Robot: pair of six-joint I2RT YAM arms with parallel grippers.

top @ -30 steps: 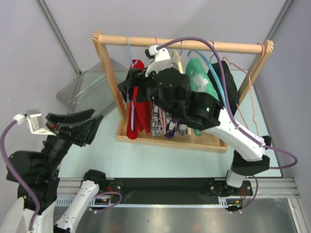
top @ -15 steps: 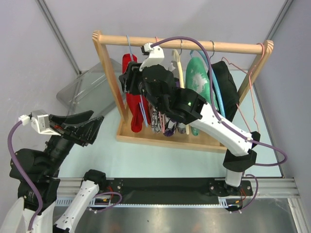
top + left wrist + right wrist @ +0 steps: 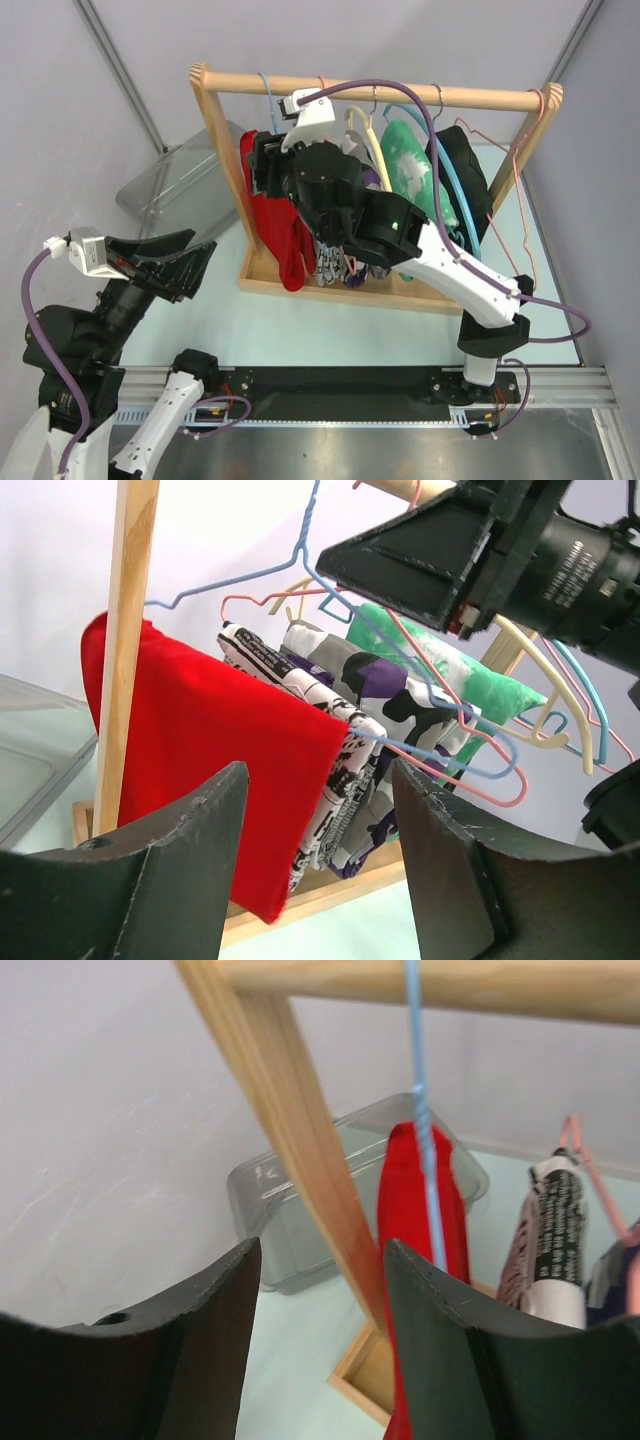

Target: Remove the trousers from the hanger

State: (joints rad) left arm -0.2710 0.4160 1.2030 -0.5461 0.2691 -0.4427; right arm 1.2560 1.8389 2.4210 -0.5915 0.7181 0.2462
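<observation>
Red trousers hang folded over a blue wire hanger at the left end of the wooden rack. In the left wrist view the red trousers spread wide beside the rack's post. My right gripper is up at the blue hanger near the top rail, open. In its own view the right gripper has nothing between its fingers; the post, blue hanger wire and red trousers lie just beyond. My left gripper stands open, left of the rack, and holds nothing.
More garments hang to the right: newsprint-patterned cloth, purple camouflage, green, black, on pink, cream and blue hangers. A clear plastic bin lies behind the rack's left post. The rack's wooden base stands on the pale table.
My right arm has turned slightly at the blue hanger. The red trousers have shifted and spread out lower left. The left arm has barely moved.
</observation>
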